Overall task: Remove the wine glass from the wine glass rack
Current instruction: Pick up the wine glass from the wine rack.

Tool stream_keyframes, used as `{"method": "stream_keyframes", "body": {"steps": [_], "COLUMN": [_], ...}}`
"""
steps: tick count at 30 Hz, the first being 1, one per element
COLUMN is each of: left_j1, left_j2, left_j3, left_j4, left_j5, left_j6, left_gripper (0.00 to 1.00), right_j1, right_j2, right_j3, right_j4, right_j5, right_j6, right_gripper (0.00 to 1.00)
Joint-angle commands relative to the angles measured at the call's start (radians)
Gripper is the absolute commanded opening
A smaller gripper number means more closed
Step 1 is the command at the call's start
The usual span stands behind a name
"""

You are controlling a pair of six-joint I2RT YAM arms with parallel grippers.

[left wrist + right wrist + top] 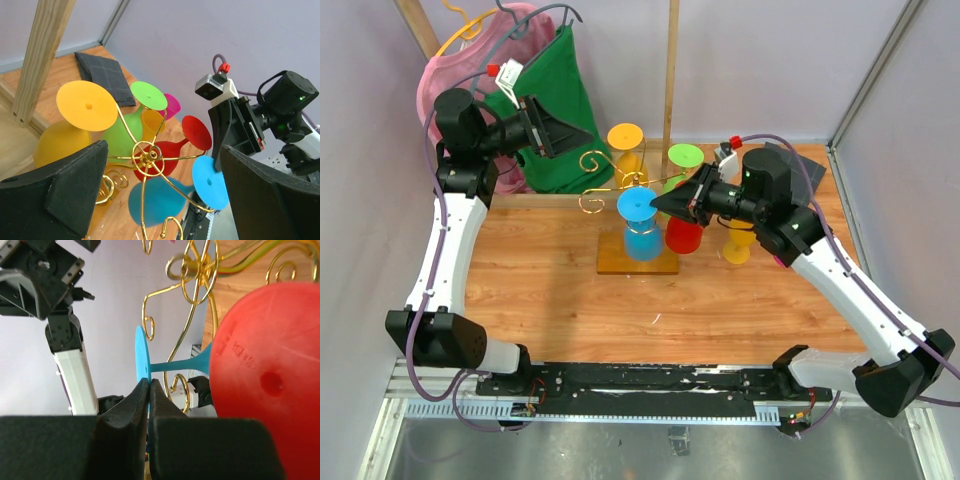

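The gold wire wine glass rack (pixel 592 160) stands on its light-wood base (pixel 660 265) mid-table, with several coloured glasses hanging upside down from it. A blue wine glass (pixel 641 238) hangs at the front; its round foot (pixel 142 352) is pinched edge-on in my right gripper (pixel 149 385), which is shut on it. From the right, that gripper (pixel 660 203) reaches in level with the foot. My left gripper (pixel 164 150) is open, hovering to the left of the rack with nothing between its fingers (pixel 65 190); in the top view it (pixel 570 133) is at the back left.
Red (pixel 683 235), green (pixel 685 155) and orange (pixel 625 135) glasses hang around the rack, the red one close by my right fingers. A wooden frame with green (pixel 550 110) and pink garments stands back left. A dark cloth (pixel 105 72) lies at the back right.
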Motion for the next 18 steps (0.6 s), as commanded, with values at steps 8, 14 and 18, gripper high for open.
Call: {"method": "stream_keyframes", "body": {"steps": [8,14,18], "left_j1": [-0.002,-0.002,-0.002], "left_j2": [-0.029,-0.029,-0.025], "left_j3": [0.015,0.011,0.011], "left_j4": [-0.005,-0.005,0.002], "left_j5": [0.025,0.024,0.024], "left_j6": [0.013,0.013,0.005], "left_gripper": [0.99,0.99,0.99], "right_j1": [-0.12,-0.12,-0.121], "right_j2": [-0.024,-0.048,-0.068], "right_j3": [0.075,0.057,0.055], "right_j4": [-0.043,-0.05,-0.065], "right_j5": [-0.031,-0.032,-0.028], "right_j6": [-0.063,-0.053,-0.051], "right_gripper": [0.01,0.01,0.01]}}
